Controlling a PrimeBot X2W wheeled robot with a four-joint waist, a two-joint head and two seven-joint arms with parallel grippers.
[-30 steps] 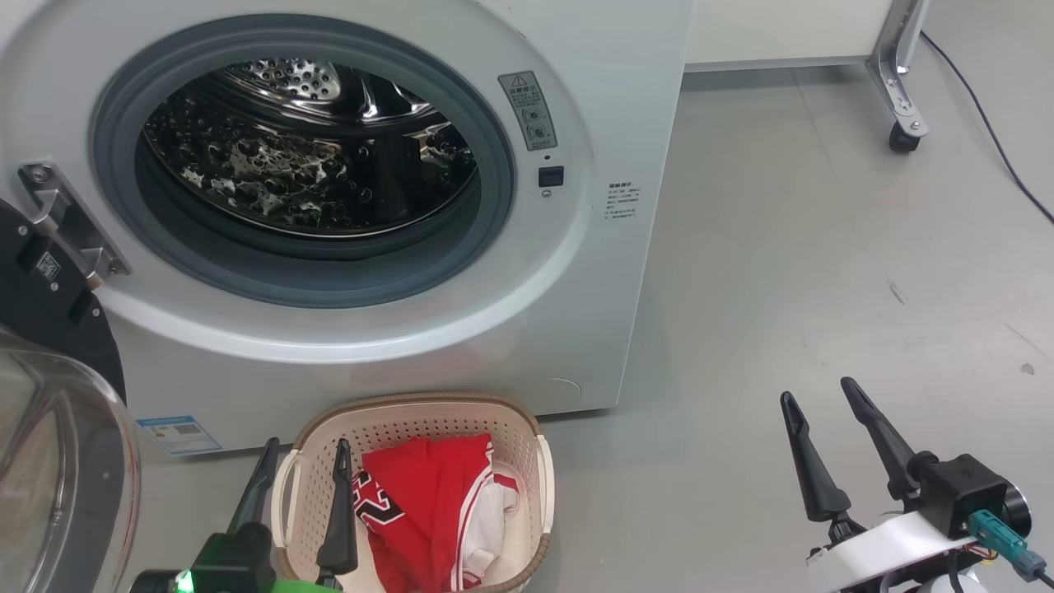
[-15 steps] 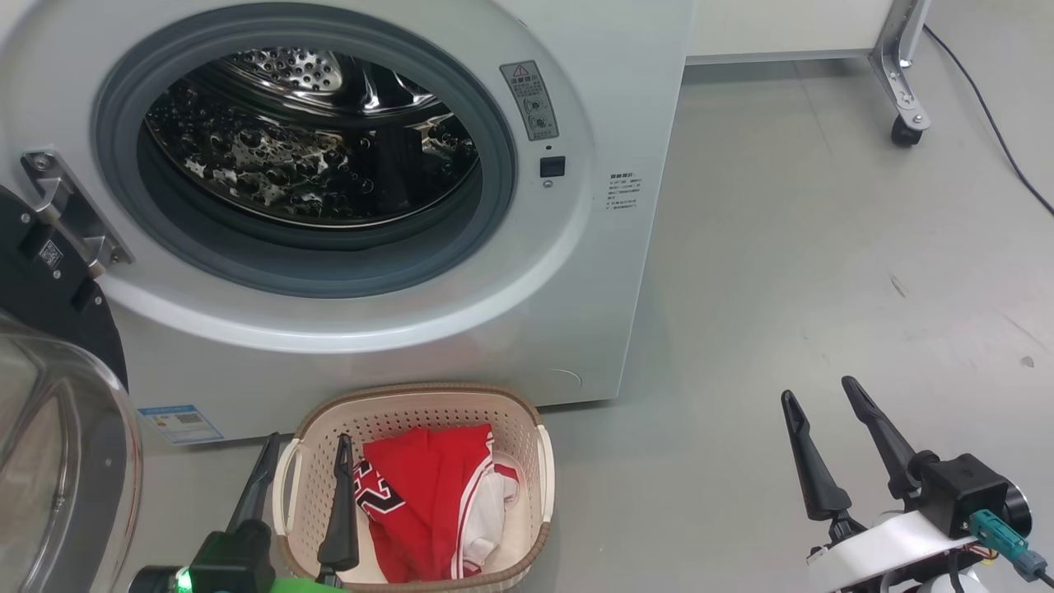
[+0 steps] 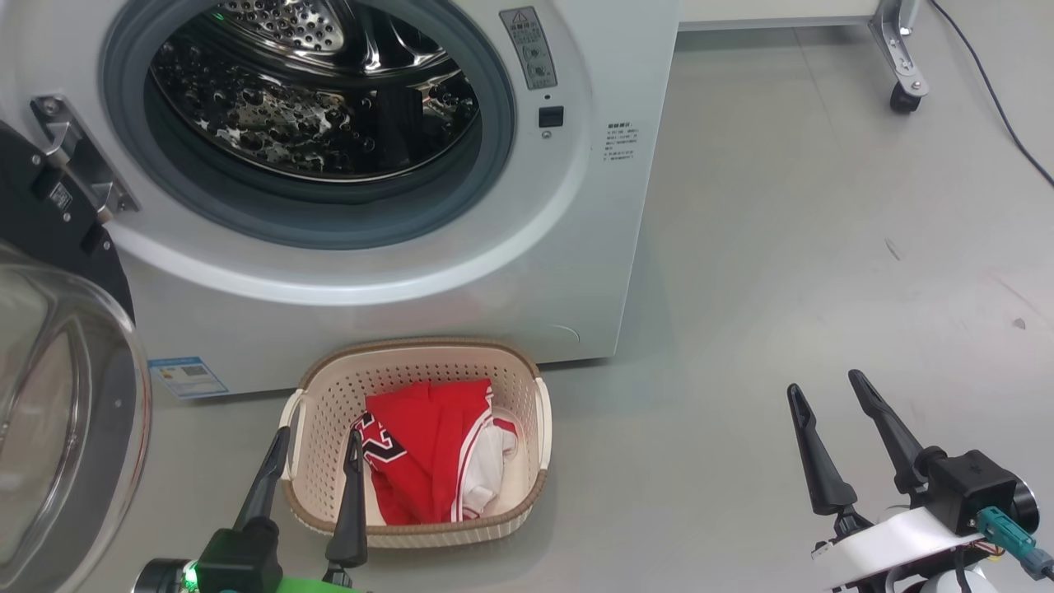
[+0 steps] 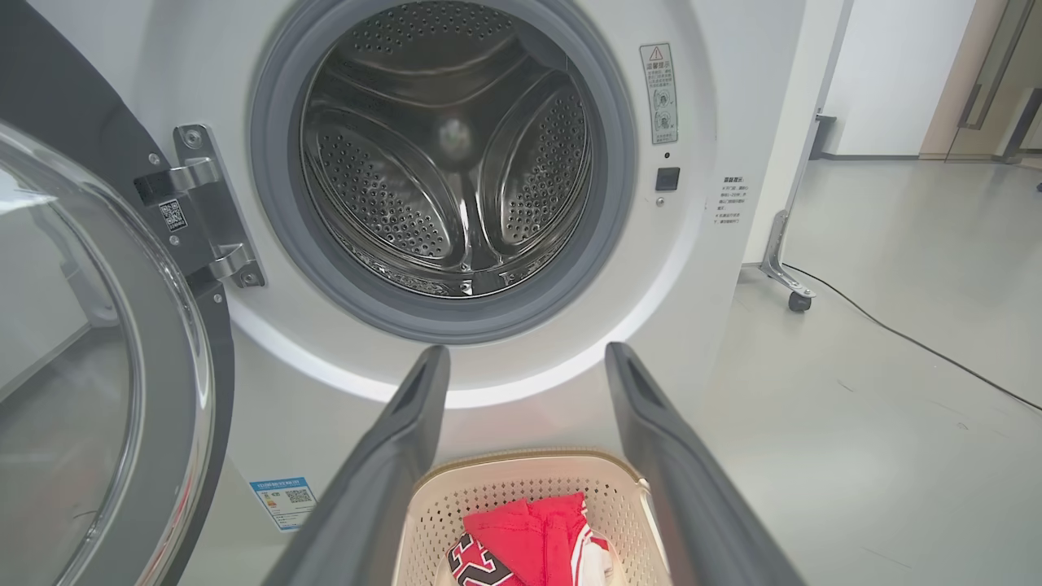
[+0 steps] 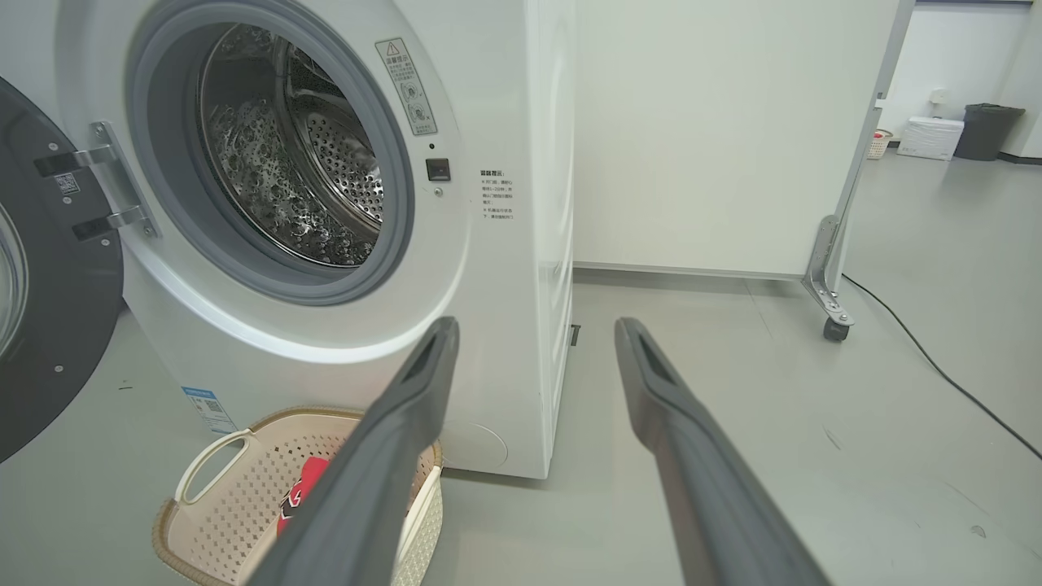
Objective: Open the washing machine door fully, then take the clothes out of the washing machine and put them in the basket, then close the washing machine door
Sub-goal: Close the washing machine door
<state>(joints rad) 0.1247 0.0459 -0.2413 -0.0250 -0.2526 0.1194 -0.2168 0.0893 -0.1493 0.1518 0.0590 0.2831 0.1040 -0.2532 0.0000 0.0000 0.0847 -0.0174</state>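
Before the big white front-loading washing machine point(image 3: 494, 272), red-and-white clothes point(image 3: 428, 461) lie inside the small cream perforated basket point(image 3: 420, 344). The machine's black-rimmed glass door point(image 3: 66, 428) stands open at left. The left gripper point(image 3: 319, 433), over the basket's near rim, and the right gripper point(image 3: 824, 382) both gape, empty.

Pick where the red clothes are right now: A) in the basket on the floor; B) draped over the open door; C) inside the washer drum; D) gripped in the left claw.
A: the red clothes lie in the basket, the drum shows bare steel, and the left claw hangs open, holding nothing.
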